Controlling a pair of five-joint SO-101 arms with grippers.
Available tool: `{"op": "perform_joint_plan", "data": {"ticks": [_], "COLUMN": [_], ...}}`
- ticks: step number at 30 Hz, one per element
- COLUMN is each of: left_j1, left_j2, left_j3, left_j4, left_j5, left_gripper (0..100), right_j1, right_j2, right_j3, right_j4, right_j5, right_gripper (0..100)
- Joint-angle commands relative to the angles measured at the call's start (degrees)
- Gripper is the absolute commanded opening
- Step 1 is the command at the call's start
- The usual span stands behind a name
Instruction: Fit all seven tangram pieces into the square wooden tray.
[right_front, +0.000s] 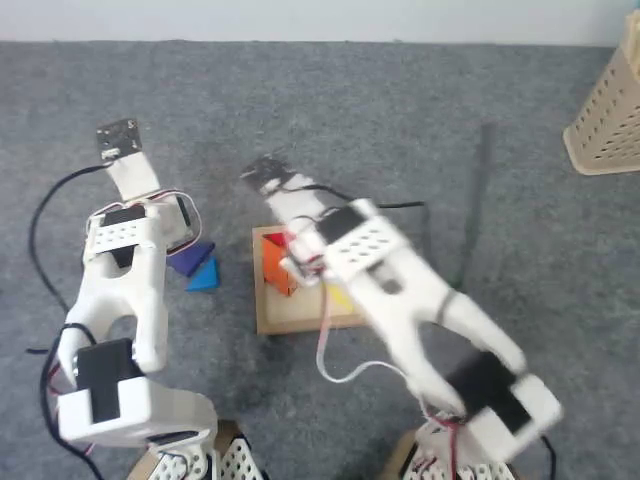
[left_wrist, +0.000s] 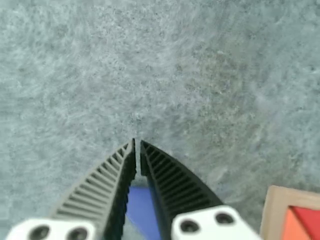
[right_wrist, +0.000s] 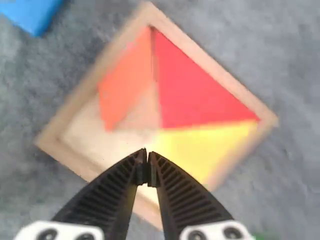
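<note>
Grey felt-like carpet covers the surface (right_front: 420, 110), fuzzy and mottled, w/ a pale wall strip along its far edge. A beige perforated basket (right_front: 608, 105) stands at the far right corner.

The square wooden tray (right_wrist: 98, 77) lies near the middle of the surface, between the two white plastic arms. It has a pale wood rim and a flat light floor. Four flat, matte pieces lie inside and meet approx. at the tray's centre:
- The red triangle (right_wrist: 195, 90) is large and touches the orange parallelogram (right_wrist: 127, 85) along one straight edge.
- The yellow triangle (right_wrist: 205, 147) is large too and borders the red one.

A small wood-coloured triangle lies between the orange and red pieces. The remaining part of the floor is bare wood.

Outside the tray, toward the left edge of the surface, a light blue triangle (right_front: 203, 276) lies beside a darker blue-purple piece (right_front: 188, 257). Both are on the carpet, near the tray but apart from it.

The right hand (right_wrist: 147, 156) hangs over the tray, above where yellow meets bare wood. Its black ribbed fingers (right_wrist: 180, 195) are pressed together at the tips, w/ nothing between them.

The left hand (left_wrist: 136, 146) hangs over bare carpet, its fingers likewise together at the tips. A blue patch shows through the slit nearer the finger bases. Whether it touches them can't be told.
</note>
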Motion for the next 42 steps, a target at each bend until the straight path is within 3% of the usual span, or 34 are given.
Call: {"op": "perform_joint_plan", "data": {"ticks": [1, 7, 11, 15, 18, 22, 26, 29, 38, 42], "left_j1": [0.0, 0.62, 0.97, 0.7, 0.7, -0.35, -3.34, -3.34, 0.26, 0.0], "left_j2": [-3.08, 0.7, 3.25, 2.46, 1.14, 1.67, 4.92, 6.59, 0.26, -5.1], "left_j3": [-4.09, -15.52, -21.41, -23.96, -23.25, -20.97, -20.62, -20.62, -18.95, -11.91], "left_j4": [4.4, 28.92, 40.79, 47.91, 48.53, 47.47, 41.32, 41.05, 44.66, 40.79], "left_j5": [-4.75, -18.02, -28.13, -33.49, -34.99, -42.29, -44.31, -46.07, -44.66, -44.31], "left_gripper": [1, 1, 1, 2, 6, 14, 16, 17, 16, 16], "right_j1": [9.71, 29.23, 36.97, 43.56, 44.79, 42.77, 43.12, 43.12, 42.77, 42.68], "right_j2": [-13.05, -25.01, -28.35, -29.93, -29.85, -29.85, -29.93, -29.93, -32.13, -32.13], "right_j3": [5.63, 22.86, 32.44, 37.8, 40.53, 43.08, 44.22, 47.21, 50.29, 50.37], "right_j4": [2.77, 5.49, 5.14, 1.19, -0.92, -1.01, -1.45, -4.44, -6.73, -6.73], "right_j5": [-0.35, 0.35, 8.09, 10.29, 11.6, 11.78, 11.69, 11.78, 12.13, 11.87], "right_gripper": [0.6, 0.6, 0.7, 0.7, 4.9, 12.8, 13.0, 13.0, 13.0, 13.0]}}
